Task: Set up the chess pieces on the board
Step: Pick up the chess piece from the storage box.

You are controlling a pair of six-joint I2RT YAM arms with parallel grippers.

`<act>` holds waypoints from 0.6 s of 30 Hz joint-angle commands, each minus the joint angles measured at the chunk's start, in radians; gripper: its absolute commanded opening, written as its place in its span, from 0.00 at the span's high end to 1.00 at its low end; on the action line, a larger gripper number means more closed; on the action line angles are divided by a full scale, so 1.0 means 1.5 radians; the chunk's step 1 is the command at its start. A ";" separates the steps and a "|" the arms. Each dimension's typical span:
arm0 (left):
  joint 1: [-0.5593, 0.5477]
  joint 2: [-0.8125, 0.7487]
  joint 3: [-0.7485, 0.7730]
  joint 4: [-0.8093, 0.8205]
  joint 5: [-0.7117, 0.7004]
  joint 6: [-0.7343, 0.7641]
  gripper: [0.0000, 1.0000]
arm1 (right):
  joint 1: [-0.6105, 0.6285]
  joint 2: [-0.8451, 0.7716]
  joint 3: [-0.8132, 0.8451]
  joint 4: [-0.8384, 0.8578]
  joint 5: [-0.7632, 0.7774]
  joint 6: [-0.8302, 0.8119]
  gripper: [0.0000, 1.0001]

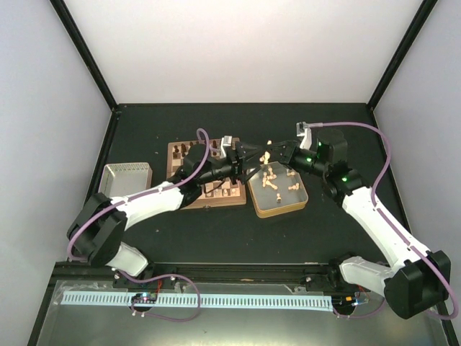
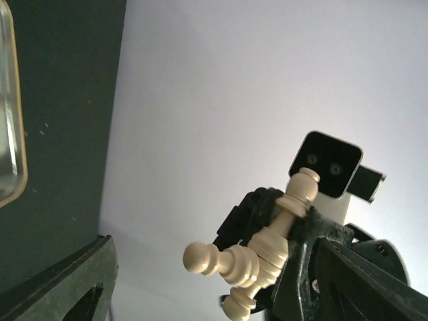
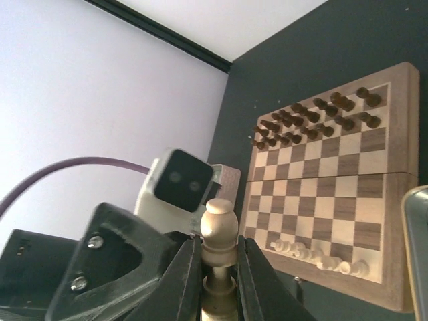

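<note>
My right gripper is shut on a pale tan chess piece, held in the air between the board and the gold-rimmed tin. In the right wrist view its fingers clamp the piece's neck. The left wrist view shows a tall pale piece with a pale pawn crossing it in that grip. My left gripper faces them, open, its fingers wide on either side. Several pale pieces stand on the board's near row, and more lie in the tin.
Dark brown chessmen fill the board's far rows. A silver tin lid lies left of the board. The tin's rim shows at the left wrist view's left edge. The white walls of the enclosure stand behind.
</note>
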 commanded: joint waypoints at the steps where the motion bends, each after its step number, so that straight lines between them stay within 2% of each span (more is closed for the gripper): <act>1: 0.003 0.028 0.028 0.096 0.025 -0.139 0.20 | -0.004 -0.010 -0.008 0.060 -0.029 0.041 0.91; 5: 0.002 0.065 0.042 0.178 0.033 -0.215 0.24 | -0.003 -0.004 -0.011 0.070 -0.040 0.049 0.91; 11: 0.001 0.059 0.031 0.184 0.020 -0.222 0.30 | -0.004 -0.001 -0.023 0.070 -0.037 0.048 0.91; 16: 0.001 0.069 0.024 0.224 0.013 -0.244 0.45 | -0.004 0.001 -0.038 0.071 -0.039 0.052 0.91; 18: 0.002 0.067 0.027 0.215 0.011 -0.238 0.48 | -0.004 -0.001 -0.041 0.067 -0.034 0.049 0.92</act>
